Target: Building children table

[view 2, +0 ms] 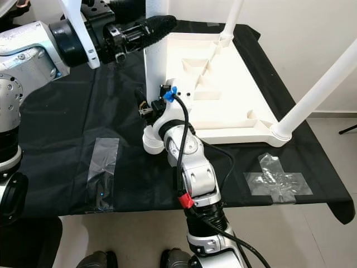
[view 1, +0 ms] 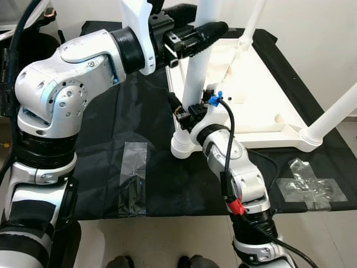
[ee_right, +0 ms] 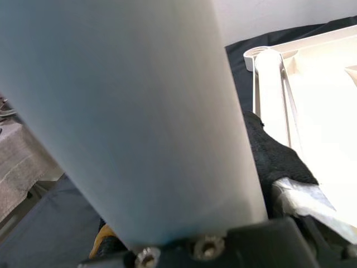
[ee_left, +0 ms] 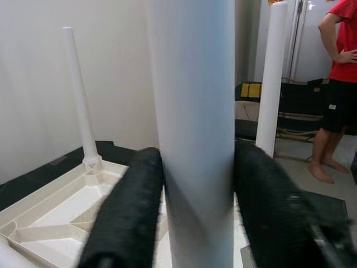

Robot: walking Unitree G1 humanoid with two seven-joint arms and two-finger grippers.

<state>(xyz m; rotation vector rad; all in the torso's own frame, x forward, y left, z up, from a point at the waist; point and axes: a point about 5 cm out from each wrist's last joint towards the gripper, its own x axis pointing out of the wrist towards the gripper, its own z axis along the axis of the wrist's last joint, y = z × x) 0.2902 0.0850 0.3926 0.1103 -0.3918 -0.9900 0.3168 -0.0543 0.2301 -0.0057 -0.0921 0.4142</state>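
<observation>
A white children's table top (view 1: 262, 100) lies upside down on a black cloth. Its legs stand upright at the corners. My left gripper (view 1: 206, 34) is shut on the near-left table leg (view 1: 195, 84), high up; in the left wrist view the leg (ee_left: 195, 139) sits between both black fingers (ee_left: 131, 212). My right gripper (view 2: 152, 109) is shut on the same leg low down, just above its base socket (view 1: 181, 148). The right wrist view has the leg (ee_right: 139, 111) close up, with one finger (ee_right: 270, 159) beside it.
Another leg (view 1: 334, 114) rises at the near-right corner and one (view 1: 254, 22) at the far side. Clear tape patches (view 1: 134, 178) (view 1: 309, 187) lie on the cloth (view 1: 111, 128) near its front edge. A person in a red shirt (ee_left: 340, 84) stands beyond the table.
</observation>
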